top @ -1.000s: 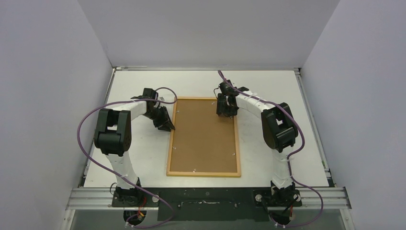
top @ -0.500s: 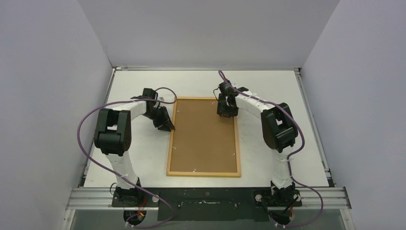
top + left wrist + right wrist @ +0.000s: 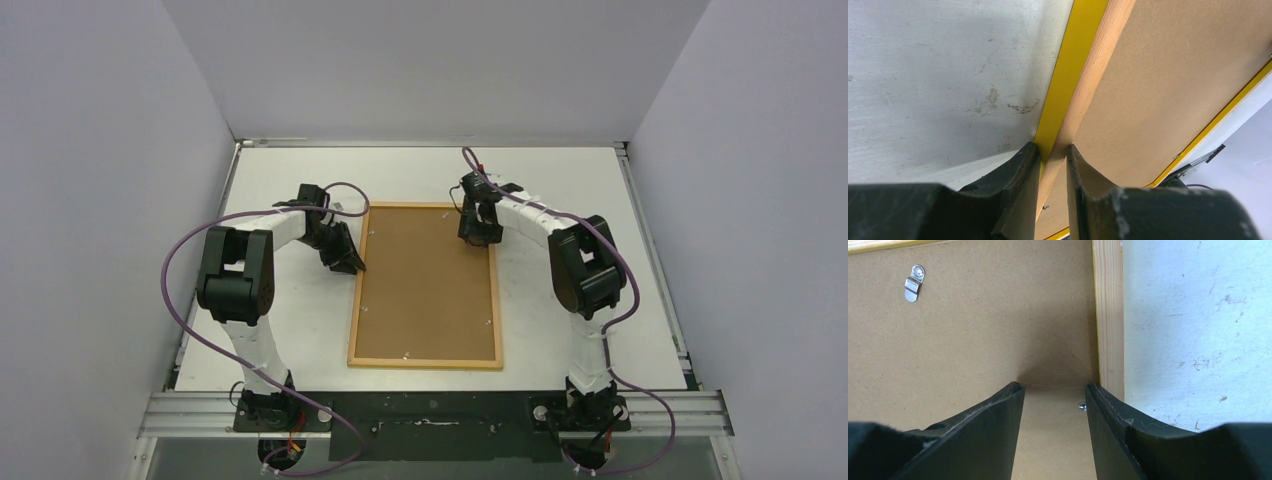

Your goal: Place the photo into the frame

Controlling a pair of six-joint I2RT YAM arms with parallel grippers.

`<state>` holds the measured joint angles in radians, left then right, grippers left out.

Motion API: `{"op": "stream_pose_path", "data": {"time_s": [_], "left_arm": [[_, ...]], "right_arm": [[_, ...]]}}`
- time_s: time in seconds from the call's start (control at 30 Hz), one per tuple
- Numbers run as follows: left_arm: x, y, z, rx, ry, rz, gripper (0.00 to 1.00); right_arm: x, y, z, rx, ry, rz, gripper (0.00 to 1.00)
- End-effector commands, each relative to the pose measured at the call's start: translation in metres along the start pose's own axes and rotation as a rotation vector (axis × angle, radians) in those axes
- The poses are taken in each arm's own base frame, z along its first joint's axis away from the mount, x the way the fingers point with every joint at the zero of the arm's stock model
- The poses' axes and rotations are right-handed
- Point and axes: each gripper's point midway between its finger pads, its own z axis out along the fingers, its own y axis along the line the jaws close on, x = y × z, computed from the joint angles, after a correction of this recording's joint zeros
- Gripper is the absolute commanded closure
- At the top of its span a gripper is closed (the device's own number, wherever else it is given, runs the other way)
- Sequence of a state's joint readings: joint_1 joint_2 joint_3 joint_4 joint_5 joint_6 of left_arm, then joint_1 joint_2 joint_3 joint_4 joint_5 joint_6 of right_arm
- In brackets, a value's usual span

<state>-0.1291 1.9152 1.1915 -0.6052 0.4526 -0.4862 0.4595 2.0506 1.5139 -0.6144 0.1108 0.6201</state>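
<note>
The frame [image 3: 357, 305] lies face down in the middle of the table, its light wooden back edges up. A brown backing board [image 3: 425, 290] fills it. The photo is hidden. My left gripper [image 3: 354, 265] is shut on the frame's left rail near the middle. In the left wrist view its fingers [image 3: 1023, 170] pinch the wooden rail [image 3: 1093, 75], with the yellow front border [image 3: 1073, 60] showing beside it. My right gripper [image 3: 478, 237] hovers open over the board by the frame's far right corner. In the right wrist view the right gripper [image 3: 1054, 387] has only board between its fingers, just left of the frame's right rail [image 3: 1108, 315].
A metal hanger clip [image 3: 913, 282] sits on the backing board [image 3: 988, 330], and a small metal tab [image 3: 1081, 406] sticks out by the right rail. Small tabs dot the frame's inner edges. White table [image 3: 580, 190] surrounds the frame, with walls on three sides.
The right gripper has shifted slightly to the right over the board, toward the frame's right rail. The left arm and the frame have not moved.
</note>
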Motion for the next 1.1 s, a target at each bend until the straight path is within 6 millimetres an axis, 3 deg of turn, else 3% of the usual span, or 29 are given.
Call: {"op": "stream_pose_path", "data": {"time_s": [0.0,0.27,0.57,0.83,1.07], "left_arm": [[0.009,0.030,0.016,-0.103,0.034,-0.038,0.90],[0.009,0.028,0.017,-0.090,0.039,-0.042,0.90],[0.005,0.023,0.013,-0.073,0.023,-0.039,0.87],[-0.029,-0.009,-0.008,0.030,-0.075,0.005,0.62],[-0.067,-0.030,-0.020,0.065,-0.154,0.075,0.53]], "right_arm": [[0.015,-0.023,-0.011,0.054,0.043,0.022,0.50],[0.018,-0.007,-0.014,-0.048,0.049,0.014,0.50],[-0.022,0.017,-0.040,-0.154,-0.068,0.010,0.50],[-0.053,0.032,-0.060,-0.211,-0.159,0.023,0.49],[-0.050,0.054,-0.059,-0.291,-0.145,0.040,0.48]]}}
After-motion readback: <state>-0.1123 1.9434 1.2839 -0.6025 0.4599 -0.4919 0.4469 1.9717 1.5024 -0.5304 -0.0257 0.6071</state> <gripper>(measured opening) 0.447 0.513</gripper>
